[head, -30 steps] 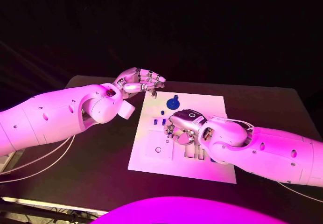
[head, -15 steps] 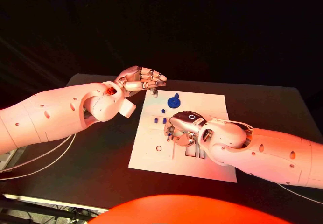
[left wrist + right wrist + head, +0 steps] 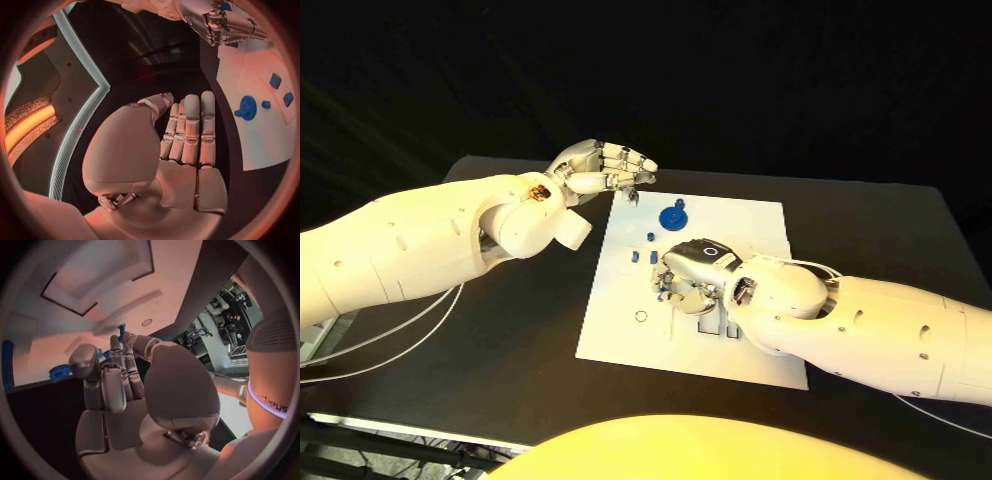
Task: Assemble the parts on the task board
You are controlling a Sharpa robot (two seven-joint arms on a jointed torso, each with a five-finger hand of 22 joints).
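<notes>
Blue peg (image 3: pixel 121 331) is pinched in the right hand (image 3: pixel 692 277) mid-board, apparently awaiting insertion; left hand (image 3: pixel 603 169), fingers curled empty, hovers at the task board (image 3: pixel 733 360)'s far-left corner.

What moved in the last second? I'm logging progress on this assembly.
Very little. The right hand shifted slightly on the task board, fingers down among the parts. The left hand kept hovering, fingers curled, at the board's far-left corner. The blue gear and small blue pieces stayed put.
</notes>
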